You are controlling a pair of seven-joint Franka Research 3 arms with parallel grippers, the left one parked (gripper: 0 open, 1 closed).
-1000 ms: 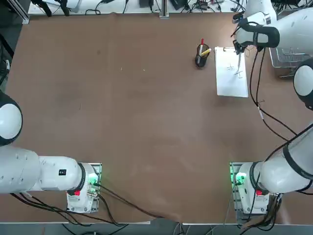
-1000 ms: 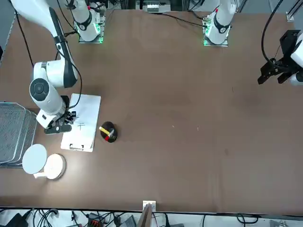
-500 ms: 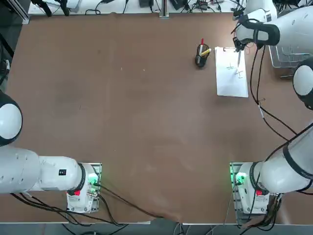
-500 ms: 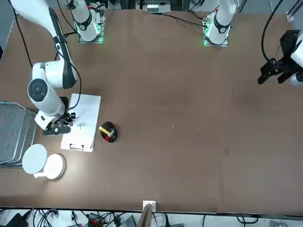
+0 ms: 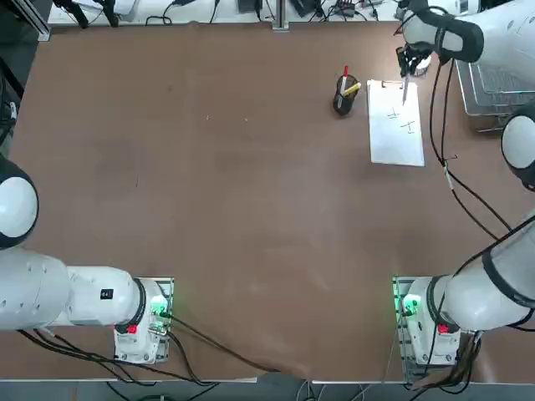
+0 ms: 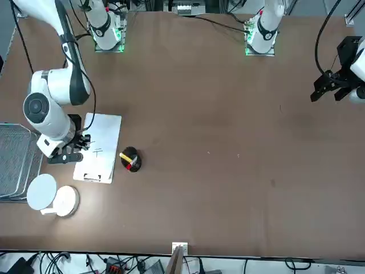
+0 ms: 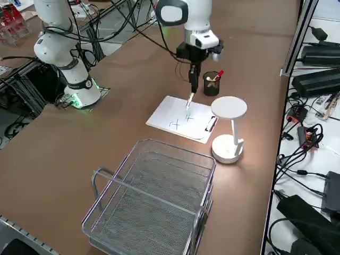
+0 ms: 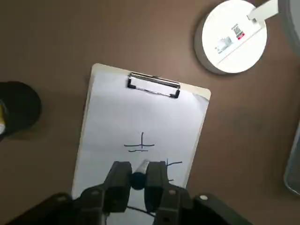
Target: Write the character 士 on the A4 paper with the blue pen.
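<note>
While my right arm reaches across the brown table (image 5: 209, 209), the biggest loose thing near it is the wire basket (image 7: 154, 202), sitting off the paper's outer long edge. Next in size is the paper (image 5: 395, 125), a white sheet lying flat near the table's far right corner, held on a board by a metal clip (image 8: 153, 85) at its far short edge; two small groups of thin pen strokes show around its middle, one of them a short cross with a bar under it. Just beyond the clipped end stands a white lamp (image 7: 228, 127) with a round base and a round head. Beside the paper's inner long edge, near the clip, sits a dark cup (image 5: 343, 98) with a red pen (image 5: 344, 75) and a yellow pen (image 5: 351, 88) sticking out of it. My claw (image 8: 137, 180) hangs above the clipped half of the sheet, pointing down, its two fingers (image 8: 118, 180) pinched narrow on the blue pen (image 7: 188, 101). That pen hangs nearly upright, tip down over the sheet close to the marks; I cannot tell whether the tip touches the paper.
</note>
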